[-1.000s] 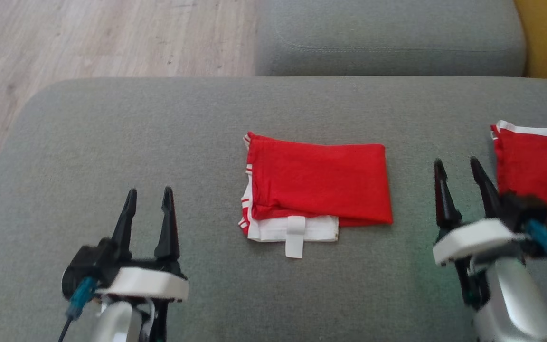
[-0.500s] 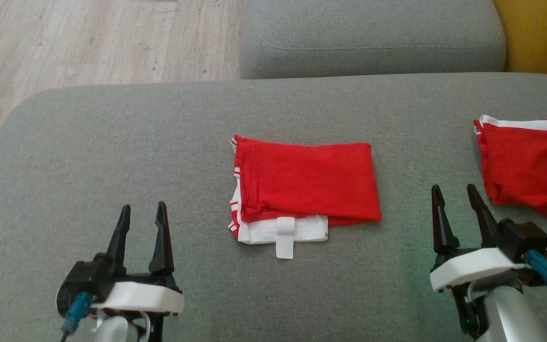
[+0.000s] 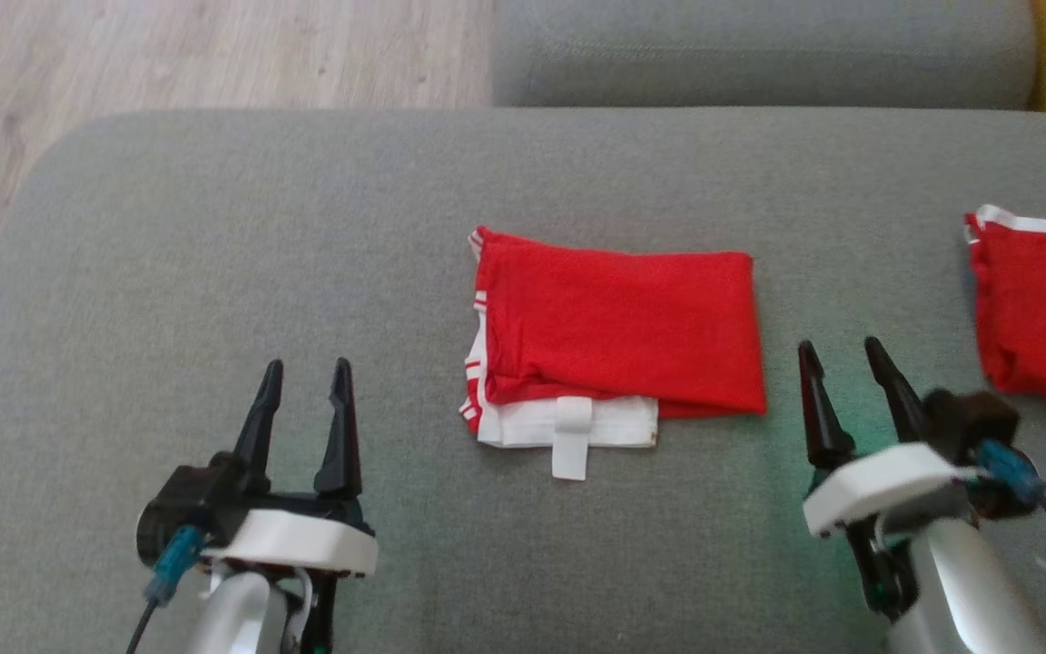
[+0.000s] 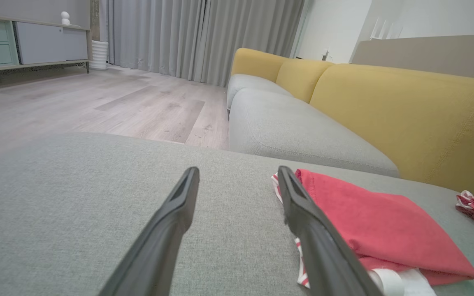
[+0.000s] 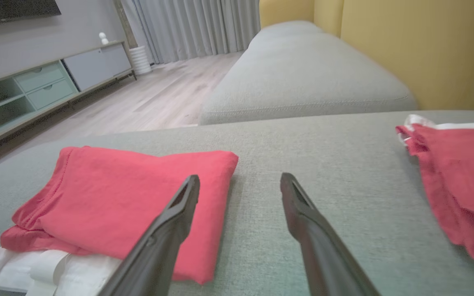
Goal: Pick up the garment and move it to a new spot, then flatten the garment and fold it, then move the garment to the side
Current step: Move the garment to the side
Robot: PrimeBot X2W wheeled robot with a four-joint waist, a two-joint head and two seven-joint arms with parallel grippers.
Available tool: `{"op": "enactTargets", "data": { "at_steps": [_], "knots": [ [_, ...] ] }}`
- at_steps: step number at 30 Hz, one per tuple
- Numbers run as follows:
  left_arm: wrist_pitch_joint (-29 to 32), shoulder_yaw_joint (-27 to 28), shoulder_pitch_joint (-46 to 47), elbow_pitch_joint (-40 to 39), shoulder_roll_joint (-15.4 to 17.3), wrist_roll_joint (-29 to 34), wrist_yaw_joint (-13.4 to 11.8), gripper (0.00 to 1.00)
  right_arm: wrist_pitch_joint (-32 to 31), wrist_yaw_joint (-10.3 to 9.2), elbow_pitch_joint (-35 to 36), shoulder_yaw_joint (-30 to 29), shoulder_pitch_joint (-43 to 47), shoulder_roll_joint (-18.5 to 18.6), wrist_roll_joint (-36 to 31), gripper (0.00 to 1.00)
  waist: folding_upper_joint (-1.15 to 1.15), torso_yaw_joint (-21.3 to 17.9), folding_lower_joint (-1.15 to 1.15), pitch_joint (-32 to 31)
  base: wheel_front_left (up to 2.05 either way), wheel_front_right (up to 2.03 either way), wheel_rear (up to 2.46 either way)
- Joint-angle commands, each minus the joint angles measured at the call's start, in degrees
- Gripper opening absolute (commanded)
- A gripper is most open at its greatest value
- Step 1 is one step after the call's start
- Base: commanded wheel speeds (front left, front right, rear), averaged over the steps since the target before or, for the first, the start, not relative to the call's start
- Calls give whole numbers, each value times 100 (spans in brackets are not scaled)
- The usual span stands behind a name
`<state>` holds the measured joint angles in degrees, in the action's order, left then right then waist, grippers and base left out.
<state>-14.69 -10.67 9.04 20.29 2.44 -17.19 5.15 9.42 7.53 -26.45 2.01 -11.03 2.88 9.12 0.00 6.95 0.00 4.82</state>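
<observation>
- A broad grey cushion (image 3: 169,272) is seen across most of the head view, and everything else is laid on or held over it.
- A pale wooden floor (image 3: 169,54) is seen beyond the cushion's far left edge.
- A second grey seat (image 3: 759,45) is set just behind the cushion, and a yellow backrest (image 4: 405,111) is seen along it in the left wrist view.
- The garment (image 3: 618,327), red with white trim, is laid folded into a rough rectangle at the middle of the cushion, between the two grippers.
- Another red garment (image 3: 1045,309) with a white edge is laid less neatly at the cushion's right, well apart from the folded one.
- The left gripper (image 3: 309,363) is held over bare cushion to the left of the garment, its fingers spread apart and nothing held between them.
- The right gripper (image 3: 837,343) is held just beside the garment's right edge, its fingers likewise parted and empty.
- A white tab (image 3: 570,445) is seen hanging from the garment's white near edge.
</observation>
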Motion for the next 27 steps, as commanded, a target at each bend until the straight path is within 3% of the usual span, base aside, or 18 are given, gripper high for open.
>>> {"op": "enactTargets", "data": {
  "at_steps": [1,7,17,18,19,20,27],
  "knots": [
    [-30,136,247,-155,44,-38,35,100,-15,-4,149,156,-308,0,30,100,0,77,0,95,0,0,0],
    [-30,-173,492,31,44,-45,62,100,-515,-4,-692,380,-880,0,451,100,0,311,0,369,0,0,0],
    [-30,-485,763,97,44,-124,42,100,-603,-4,-2309,678,-1752,0,783,100,0,620,0,546,0,0,0],
    [-30,-500,768,98,44,-127,35,100,-567,-4,-2419,721,-1802,0,777,86,0,629,0,541,0,0,0],
    [-30,-512,770,99,44,-126,27,100,-520,-4,-2521,757,-1847,0,766,29,0,631,0,533,0,0,0],
    [-30,-519,768,99,44,-124,19,100,-464,-4,-2608,799,-1889,0,756,0,0,627,0,525,0,0,0],
    [-30,-498,739,112,43,-89,5,100,70,-4,-3044,1021,-2178,0,283,0,0,389,0,389,0,0,0]
  ]
}}
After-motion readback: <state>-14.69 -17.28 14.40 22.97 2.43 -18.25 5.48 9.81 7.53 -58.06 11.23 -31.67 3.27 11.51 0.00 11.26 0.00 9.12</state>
